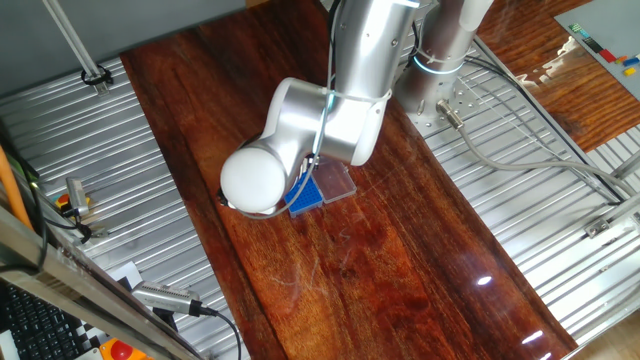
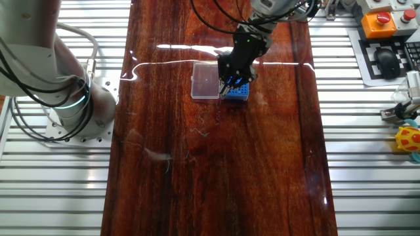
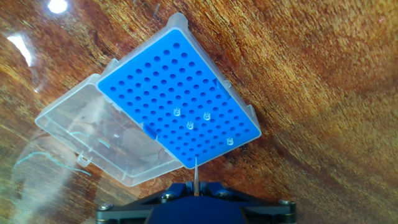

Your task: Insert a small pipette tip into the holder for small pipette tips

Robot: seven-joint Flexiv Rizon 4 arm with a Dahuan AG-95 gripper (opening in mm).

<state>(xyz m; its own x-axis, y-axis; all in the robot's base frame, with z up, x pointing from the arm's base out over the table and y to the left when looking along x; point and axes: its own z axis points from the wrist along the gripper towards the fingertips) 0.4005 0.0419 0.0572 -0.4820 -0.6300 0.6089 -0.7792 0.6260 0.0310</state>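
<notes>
Dark wooden table (image 2: 216,170) is carrying the holder for small pipette tips (image 3: 180,99), lid (image 3: 93,134) hinged open so its holes are facing us. Our gripper (image 3: 196,190) is hovering directly above, fingers nipped narrowly on a small pipette tip (image 3: 196,174) pointing at the near edge.

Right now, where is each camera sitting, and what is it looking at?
One fixed view: high up past one end of the wooden table, looking down; the silver arm hides part of the blue pipette tip holder.
The other fixed view: high above the opposite end, looking down at the holder, its clear lid, the black gripper and the arm's base.
Hand view: on the hand, looking along the fingers at the holder; the gripper pinches a pipette tip.
All three share the holder.
</notes>
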